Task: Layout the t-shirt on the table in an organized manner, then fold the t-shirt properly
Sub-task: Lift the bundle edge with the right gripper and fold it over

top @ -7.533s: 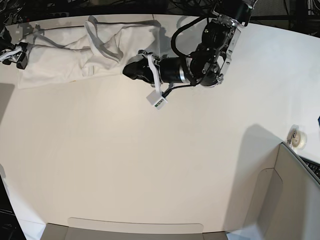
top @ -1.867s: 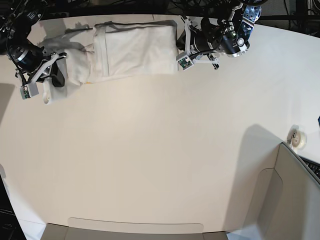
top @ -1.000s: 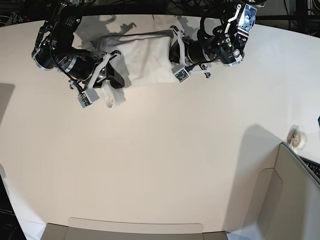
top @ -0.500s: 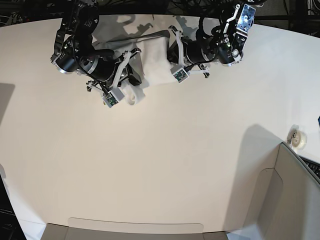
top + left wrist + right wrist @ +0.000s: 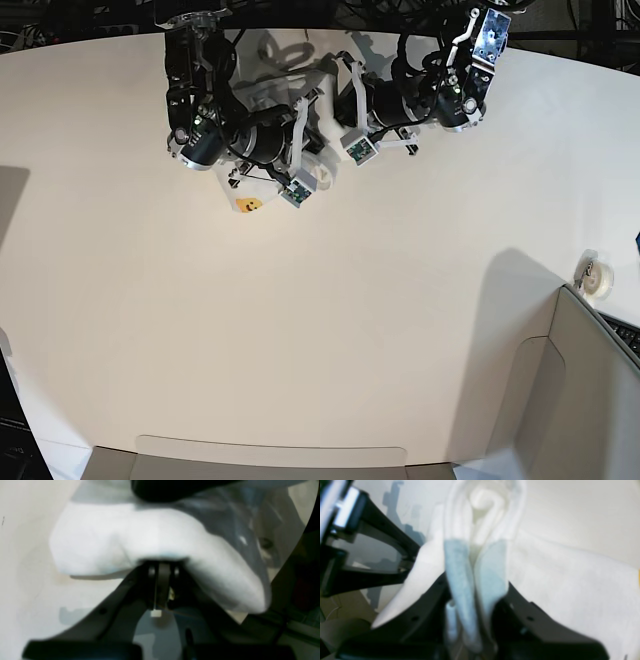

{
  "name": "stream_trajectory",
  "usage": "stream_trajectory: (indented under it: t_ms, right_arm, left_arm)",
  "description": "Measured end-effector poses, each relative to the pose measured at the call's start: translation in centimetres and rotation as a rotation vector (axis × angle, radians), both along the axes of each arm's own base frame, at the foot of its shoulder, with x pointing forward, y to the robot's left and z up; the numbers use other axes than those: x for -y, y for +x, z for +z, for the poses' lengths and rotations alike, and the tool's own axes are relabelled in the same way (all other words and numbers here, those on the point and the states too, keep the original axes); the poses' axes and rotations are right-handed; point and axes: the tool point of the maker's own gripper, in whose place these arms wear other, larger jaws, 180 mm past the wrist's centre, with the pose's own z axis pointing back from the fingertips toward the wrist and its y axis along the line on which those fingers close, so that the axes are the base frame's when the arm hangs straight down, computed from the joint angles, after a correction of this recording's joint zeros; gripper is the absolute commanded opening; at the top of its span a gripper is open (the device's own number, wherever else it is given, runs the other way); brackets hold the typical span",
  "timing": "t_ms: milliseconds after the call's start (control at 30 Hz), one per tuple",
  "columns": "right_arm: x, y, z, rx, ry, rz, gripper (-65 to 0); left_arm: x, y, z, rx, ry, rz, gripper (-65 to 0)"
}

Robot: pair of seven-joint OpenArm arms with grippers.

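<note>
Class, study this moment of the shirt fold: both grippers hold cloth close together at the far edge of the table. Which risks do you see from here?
1. The right gripper pinches several bunched layers of the t-shirt; the fold may land lumpy.
2. The left gripper grips only a cloth edge, which might slip.
3. The arms are crowded near the table edge, so they may collide.

1. No word, brand, number or sign can be read in any view.
2. The t-shirt (image 5: 247,203) shows only a small yellow-orange patch of print in the base view; no letters can be made out.
3. Both wrist views are too blurred for any label.
</note>
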Motion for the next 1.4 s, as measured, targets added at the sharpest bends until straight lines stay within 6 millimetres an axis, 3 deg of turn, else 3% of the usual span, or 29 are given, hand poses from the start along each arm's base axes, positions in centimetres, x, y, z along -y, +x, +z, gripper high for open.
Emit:
stream_trajectory:
  t_ms: [67,333,467,600,900,1100,1167,1200,1267,1300,1400]
  right_arm:
    - [0.0,0.0,0.0,0.001,-0.003,0.003,-64.0]
    - [-0.4,0.1,0.3,0.015,-0.003,0.022,-35.8]
    - [-0.1,0.3,1.6,0.074,-0.028,0.053,-31.1]
    - [-1.7,0.3,4.3,0.162,0.004,0.108,-31.2]
    - [-2.8,0.5,5.3,0.210,-0.034,0.185,-31.2]
    - [-2.6,1.7,7.7,0.239,0.032,0.195,-31.3]
    - [-1.5,2.9,8.4,0.249,0.061,0.135,-31.5]
    - [-1.4,4.1,10.3,0.297,0.158,0.084,-32.4]
    - [0.6,6.6,13.2,0.392,0.205,0.006,-37.6]
    - [2.2,7.7,13.8,0.425,0.191,-0.038,-40.9]
    - [7.6,8.6,12.1,0.390,0.080,-0.153,-52.3]
  left_arm:
    - [0.0,0.0,0.0,0.000,0.000,0.000,-64.9]
    - [-0.1,0.6,0.3,0.011,0.005,-0.005,-64.9]
    - [0.0,0.7,0.3,0.013,0.003,-0.004,-64.9]
    - [0.0,0.7,0.3,0.014,0.001,-0.001,-64.9]
    - [-0.1,0.9,0.3,0.016,0.002,0.004,-64.9]
    - [0.2,1.8,1.0,0.050,-0.026,0.022,-64.9]
    - [0.3,2.3,1.3,0.065,-0.035,0.028,-64.9]
    - [-1.0,1.7,0.1,0.030,0.057,0.010,-64.9]
    - [-0.5,1.5,0.3,0.035,0.015,0.023,-64.9]
    - [-0.6,1.4,0.2,0.031,0.017,0.021,-64.9]
    - [-0.7,1.2,0.1,0.022,0.028,0.007,-64.9]
